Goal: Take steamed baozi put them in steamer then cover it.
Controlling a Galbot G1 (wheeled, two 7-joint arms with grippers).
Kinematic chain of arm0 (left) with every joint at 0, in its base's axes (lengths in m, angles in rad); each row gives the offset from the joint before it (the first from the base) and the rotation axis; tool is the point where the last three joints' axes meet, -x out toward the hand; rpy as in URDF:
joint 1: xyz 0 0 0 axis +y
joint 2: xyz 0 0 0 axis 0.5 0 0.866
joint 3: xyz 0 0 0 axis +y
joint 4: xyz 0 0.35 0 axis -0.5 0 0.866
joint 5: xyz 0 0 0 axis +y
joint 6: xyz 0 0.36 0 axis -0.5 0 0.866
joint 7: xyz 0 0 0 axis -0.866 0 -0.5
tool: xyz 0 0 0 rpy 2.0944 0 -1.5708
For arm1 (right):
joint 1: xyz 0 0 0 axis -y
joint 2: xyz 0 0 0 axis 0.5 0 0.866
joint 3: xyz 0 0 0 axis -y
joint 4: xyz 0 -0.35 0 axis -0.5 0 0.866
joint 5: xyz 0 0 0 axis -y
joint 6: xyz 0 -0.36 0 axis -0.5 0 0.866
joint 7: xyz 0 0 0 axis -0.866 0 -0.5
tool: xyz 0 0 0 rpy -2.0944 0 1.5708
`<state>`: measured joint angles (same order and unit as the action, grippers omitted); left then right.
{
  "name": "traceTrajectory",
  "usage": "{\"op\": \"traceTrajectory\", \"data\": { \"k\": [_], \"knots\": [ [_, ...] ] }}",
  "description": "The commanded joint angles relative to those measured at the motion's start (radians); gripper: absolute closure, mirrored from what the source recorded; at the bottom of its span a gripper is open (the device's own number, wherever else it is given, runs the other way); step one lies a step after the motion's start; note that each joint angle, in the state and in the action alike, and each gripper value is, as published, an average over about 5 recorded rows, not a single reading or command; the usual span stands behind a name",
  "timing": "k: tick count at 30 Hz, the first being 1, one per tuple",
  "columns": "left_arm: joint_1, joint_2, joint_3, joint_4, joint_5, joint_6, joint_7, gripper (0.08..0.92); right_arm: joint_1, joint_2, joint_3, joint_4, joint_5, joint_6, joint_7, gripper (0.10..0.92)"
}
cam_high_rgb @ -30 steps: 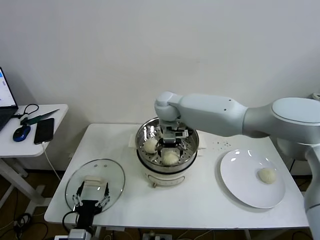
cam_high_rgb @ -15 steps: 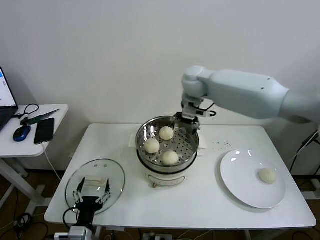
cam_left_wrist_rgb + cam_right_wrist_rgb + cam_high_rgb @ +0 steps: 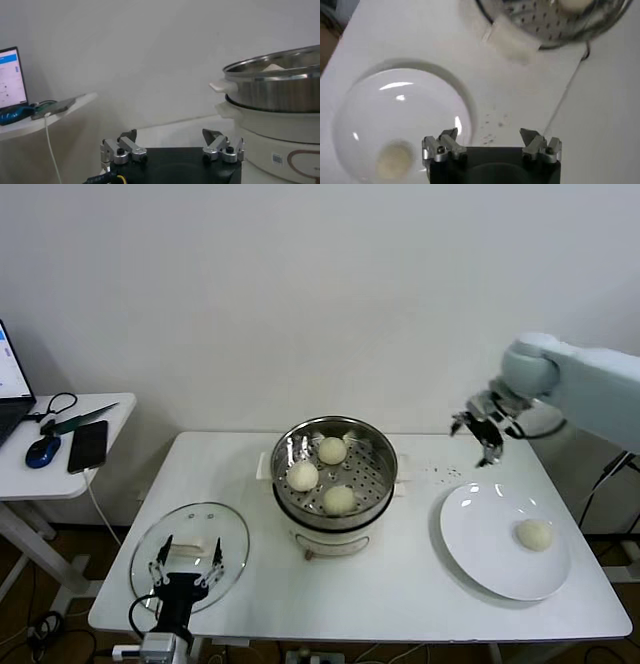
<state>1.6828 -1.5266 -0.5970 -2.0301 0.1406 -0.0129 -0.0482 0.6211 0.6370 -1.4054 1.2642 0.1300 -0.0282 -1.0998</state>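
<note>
1. The right gripper [image 3: 484,430] hangs in the air above the far right part of the white table [image 3: 400,574], between the steamer [image 3: 334,484] and the table's right edge; its jaws stand wide apart and hold nothing.
2. The left gripper [image 3: 186,567] sits low at the table's near left corner, over the near rim of the glass cover [image 3: 190,534], jaws spread wide and empty.
3. The steamer stands mid-table toward the far edge, uncovered, with three steamed baozi [image 3: 332,450] on its perforated tray.
4. A fourth bun [image 3: 534,534] lies on the white plate [image 3: 480,534] near the right edge.
5. The cover lies flat at the near left corner, handle up.
</note>
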Motion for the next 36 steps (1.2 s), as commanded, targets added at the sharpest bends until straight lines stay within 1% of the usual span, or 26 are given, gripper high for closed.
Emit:
{"op": "traceTrajectory", "data": {
  "k": [1, 8, 16, 25, 36],
  "knots": [
    [0.006, -0.005, 0.000, -0.001, 0.008, 0.000, 0.000, 0.177, -0.441, -0.222, 0.370, -0.134, -0.105, -0.102, -0.029, 0.203],
    [0.020, -0.007, -0.015, -0.001, 0.008, -0.001, -0.001, 0.177, -0.601, -0.165, 0.500, -0.256, -0.168, -0.067, -0.043, 0.203],
    [0.023, -0.010, -0.028, 0.003, 0.008, 0.000, -0.002, 0.177, -0.642, -0.095, 0.540, -0.362, -0.215, -0.017, -0.038, 0.203],
    [0.022, -0.013, -0.031, 0.010, 0.010, 0.002, -0.004, 0.177, -0.655, -0.016, 0.565, -0.438, -0.225, 0.009, -0.038, 0.203],
    [0.023, -0.014, -0.031, 0.010, 0.014, 0.003, -0.004, 0.177, -0.646, 0.019, 0.560, -0.465, -0.236, 0.038, -0.043, 0.204]
  ]
}}
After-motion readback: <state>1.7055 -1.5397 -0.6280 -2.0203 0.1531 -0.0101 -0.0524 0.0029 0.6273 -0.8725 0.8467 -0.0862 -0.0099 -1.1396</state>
